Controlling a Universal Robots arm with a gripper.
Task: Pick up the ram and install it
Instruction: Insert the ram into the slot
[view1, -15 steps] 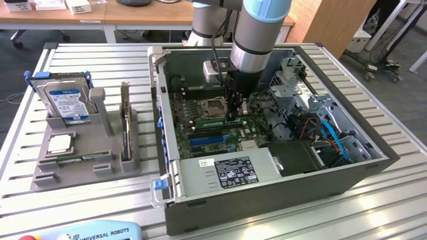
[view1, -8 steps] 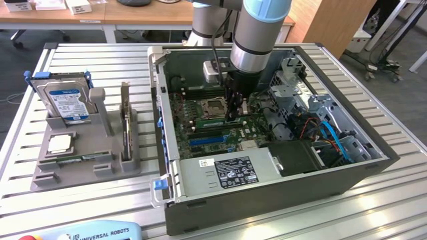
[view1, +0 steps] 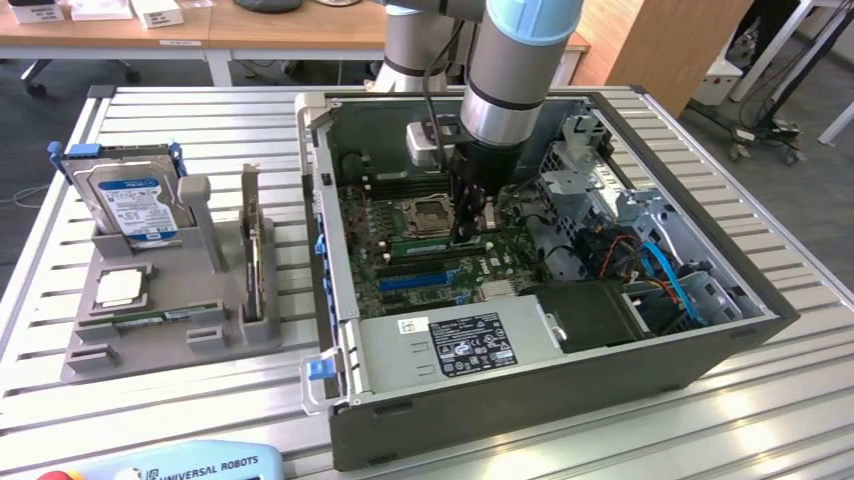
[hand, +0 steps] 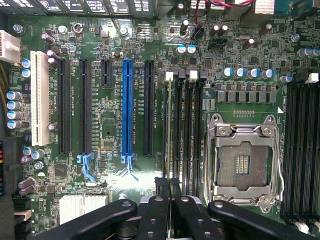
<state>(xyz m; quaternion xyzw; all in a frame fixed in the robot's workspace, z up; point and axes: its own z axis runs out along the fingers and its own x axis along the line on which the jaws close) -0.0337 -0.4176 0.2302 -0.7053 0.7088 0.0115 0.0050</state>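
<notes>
Currently on record, from the centre outward:

- the ram (view1: 424, 243): a long, narrow, thin stick, pale green on the face that shows. Its chips are too small to make out. It stands on edge right at the pincer's fingertips and runs out from them toward the exterior view's left, along the line of the memory slots. Whether it is seated in a slot cannot be told.
- the pincer (view1: 467, 236): black, pointing straight down inside the computer case, clenched on the ram. In the wrist view its fingers (hand: 155, 215) are drawn close together, in line with the outermost memory slot.
- the memory slots (hand: 187, 130): black, side by side, directly below the pincer.
- the processor socket (hand: 243, 157): a silver frame, just beside the slots, near the pincer.
- the blue slot (hand: 127, 105): near the pincer, on the side of the memory slots away from the socket.
- the motherboard (hand: 110, 65): green, beneath the pincer.
- the computer case (view1: 534, 390): dark grey, open-topped, all around the pincer.
- the grey holder (view1: 147, 345): well apart from the pincer, toward the exterior view's left. It carries the hard drive (view1: 134, 205) and the expansion card (view1: 251, 235).
</notes>
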